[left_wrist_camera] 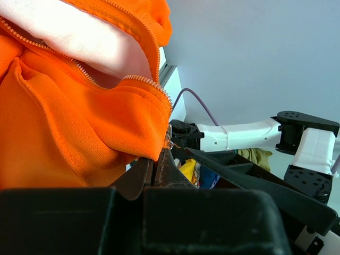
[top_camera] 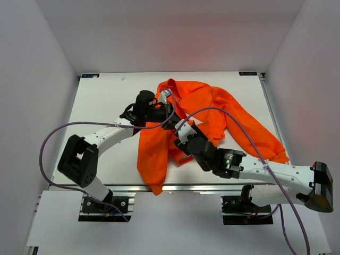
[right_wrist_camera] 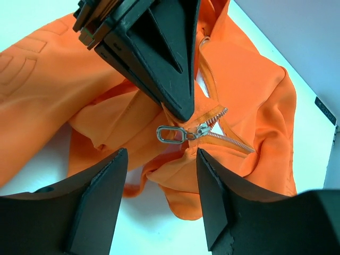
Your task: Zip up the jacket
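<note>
**Two arms at the front of the jacket [top_camera: 212,111].**

**Writing.** A dark label [right_wrist_camera: 325,110] on the table [top_camera: 106,101], beyond and to the right of the right pincer [right_wrist_camera: 161,154], carries print too small to read. A similar tag [top_camera: 90,75] at the far left corner is equally illegible.

**Pose.** The left arm rises from its base and bends at a raised elbow. Its forearm runs rightward to the jacket's opening. The left pincer [left_wrist_camera: 156,159] is closed, its tips pinching the orange fabric edge beside the zipper. The right arm is raised over the near edge, its forearm leading leftward and its wrist turned toward the garment. Its pincer stands open, with the metal zipper pull [right_wrist_camera: 169,134] just beyond the gap between its fingers and touching neither. The slider [right_wrist_camera: 203,128] sits just right of the pull, directly below the left pincer's tips. The teeth [right_wrist_camera: 231,141] trail off to the right.

**Jacket.** It lies crumpled on the table, beneath and beyond both pincers, with one sleeve stretching away to the right of the right pincer.
</note>
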Controlling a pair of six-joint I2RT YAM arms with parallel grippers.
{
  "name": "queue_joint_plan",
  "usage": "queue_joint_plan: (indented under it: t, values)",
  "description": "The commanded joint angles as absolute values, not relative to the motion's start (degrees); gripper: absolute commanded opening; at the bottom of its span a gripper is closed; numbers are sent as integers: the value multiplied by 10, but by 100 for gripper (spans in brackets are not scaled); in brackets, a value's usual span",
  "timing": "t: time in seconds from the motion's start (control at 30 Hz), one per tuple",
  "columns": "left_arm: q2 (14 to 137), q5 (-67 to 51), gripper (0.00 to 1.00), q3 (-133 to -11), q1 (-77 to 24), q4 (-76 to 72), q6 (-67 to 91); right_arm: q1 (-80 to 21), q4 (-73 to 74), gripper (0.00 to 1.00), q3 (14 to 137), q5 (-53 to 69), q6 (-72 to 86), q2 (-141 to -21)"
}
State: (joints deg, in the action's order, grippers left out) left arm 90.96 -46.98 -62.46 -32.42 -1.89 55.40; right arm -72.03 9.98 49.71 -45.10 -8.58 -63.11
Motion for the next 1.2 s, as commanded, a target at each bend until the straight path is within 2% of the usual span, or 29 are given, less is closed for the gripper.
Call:
queue_joint_plan:
  t: [0.0,0.2,0.47,0.5,0.57,0.6,0.7,0.87,0.9,0.93,0.97,1.17]
  values:
    - [868,-470,0,-627,-322,-40,560,-722,43,59,490,-464,-84,-621]
    - [866,-465,0,-626,-322,-39,562,-722,45,56,494,-462,-86,-644]
    - [856,-461,0,-623,-322,-39,562,-721,44,53,510,-526,-70,-672]
    - [855,-461,0,-622,-322,-38,562,-720,41,44,510,-527,-70,-671]
    - [853,-461,0,-621,-322,-38,561,-720,36,36,508,-534,-67,-668]
    - [853,-460,0,-621,-322,-38,560,-719,35,27,507,-534,-68,-667]
    - [854,-456,0,-621,-322,-35,559,-718,34,21,510,-498,-68,-655]
    - [860,-455,0,-614,-322,-39,557,-715,46,19,507,-435,-62,-628]
    - [861,-454,0,-614,-322,-38,555,-710,48,13,506,-419,-53,-623]
    - [861,-454,0,-612,-322,-38,554,-707,52,3,506,-409,-48,-616]
    - [860,-457,0,-611,-322,-40,553,-698,58,0,505,-397,-42,-614]
    - [855,-466,0,-599,-323,-54,554,-674,63,0,496,-384,-31,-599]
